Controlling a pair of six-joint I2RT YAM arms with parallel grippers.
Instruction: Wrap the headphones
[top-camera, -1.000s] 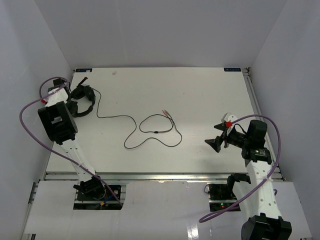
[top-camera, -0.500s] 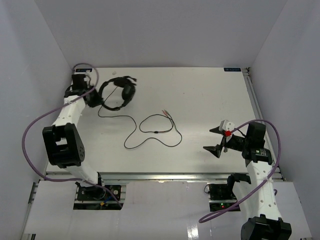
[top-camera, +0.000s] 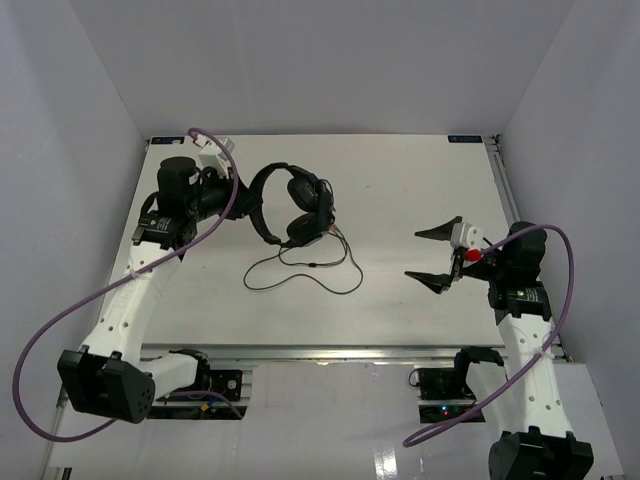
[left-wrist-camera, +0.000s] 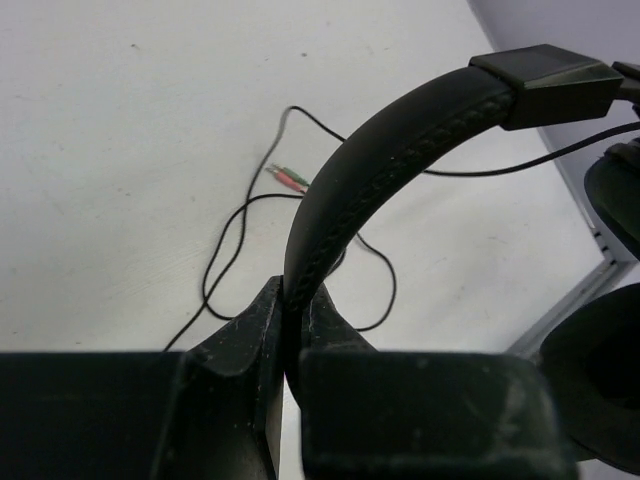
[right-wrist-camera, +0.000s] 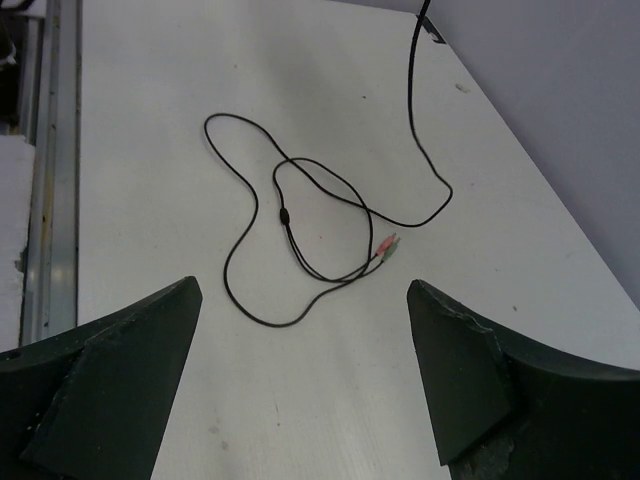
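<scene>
Headphones (top-camera: 303, 197) swung centreward, left fingers (left-wrist-camera: 243, 345) clamping headband (left-wrist-camera: 400, 130); right fingers (right-wrist-camera: 120, 375) spread over cable (right-wrist-camera: 285, 215)

The headphones (left-wrist-camera: 400, 150) — their earcups (left-wrist-camera: 600, 390) — are cropped by the left wrist view's right edge.

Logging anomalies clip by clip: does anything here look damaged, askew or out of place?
Nothing stands out. The left gripper is shut on the headband of the headphones, whose cable lies in loose, unwrapped loops on the table. The right gripper is open and empty. No damage shows.
</scene>
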